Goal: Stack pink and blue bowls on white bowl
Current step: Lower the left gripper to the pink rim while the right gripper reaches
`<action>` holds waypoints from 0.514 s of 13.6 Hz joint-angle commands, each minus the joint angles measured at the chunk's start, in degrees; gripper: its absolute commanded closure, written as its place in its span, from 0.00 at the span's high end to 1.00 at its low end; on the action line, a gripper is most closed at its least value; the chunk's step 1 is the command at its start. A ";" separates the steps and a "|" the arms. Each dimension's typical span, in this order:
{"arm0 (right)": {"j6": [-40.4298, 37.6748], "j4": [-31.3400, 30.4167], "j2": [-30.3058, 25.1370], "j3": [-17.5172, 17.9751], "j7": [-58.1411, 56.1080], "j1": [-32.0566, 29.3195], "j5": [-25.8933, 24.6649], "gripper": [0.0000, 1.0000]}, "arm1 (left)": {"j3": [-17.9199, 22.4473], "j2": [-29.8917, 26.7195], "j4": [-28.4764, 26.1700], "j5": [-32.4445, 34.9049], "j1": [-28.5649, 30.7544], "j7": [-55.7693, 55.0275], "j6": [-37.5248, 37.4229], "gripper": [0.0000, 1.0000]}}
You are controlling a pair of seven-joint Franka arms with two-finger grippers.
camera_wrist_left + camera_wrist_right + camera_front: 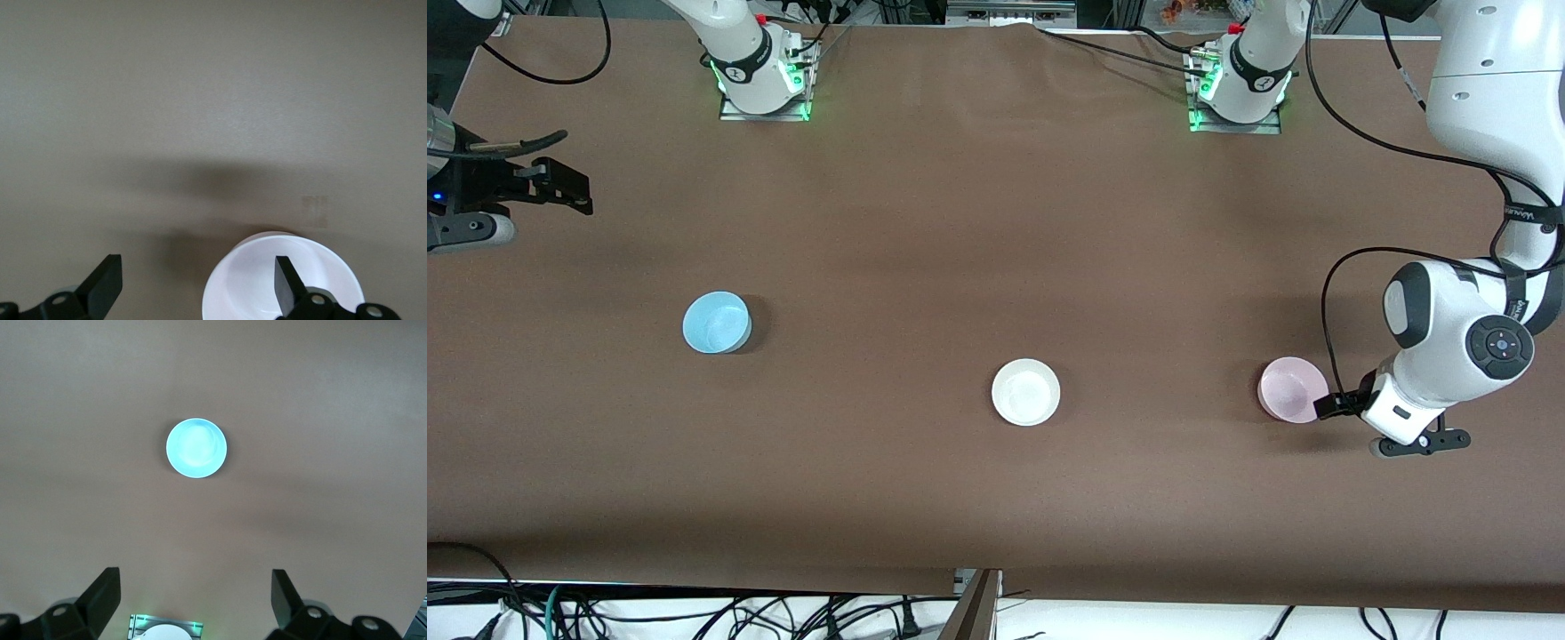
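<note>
Over the upright pink bowl (1291, 388) (round, mouth up), left gripper (198, 285) hangs released.

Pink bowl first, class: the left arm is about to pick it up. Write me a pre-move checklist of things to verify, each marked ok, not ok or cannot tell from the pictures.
1. Left gripper open for the grasp: ok, its fingers stand wide apart.
2. Left gripper placed at the pink bowl: ok, one finger is over the bowl's inside, so the fingers straddle the rim on one side.
3. Pink bowl upright and holding nothing: ok.
4. White bowl ready as the base: ok, upright, nothing in it.
5. Blue bowl out of the way: ok, it sits toward the right arm's end.
6. Right gripper out of the way: ok, it waits open near the table's edge at its own end.
</note>
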 commanded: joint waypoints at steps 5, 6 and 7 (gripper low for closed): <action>4.30 0.78 7.99 0.02 -0.39 -1.21 0.46 1.00 | -0.90 -0.77 -5.12 1.00 1.82 5.28 1.35 0.99; 5.53 0.69 9.22 0.02 -0.39 -1.21 0.46 1.00 | -0.98 -1.04 -5.83 0.91 1.82 5.28 1.35 0.98; 6.76 0.52 10.80 0.02 -0.39 -1.39 0.55 1.00 | -1.33 -1.74 -6.79 0.91 1.82 5.28 1.35 0.98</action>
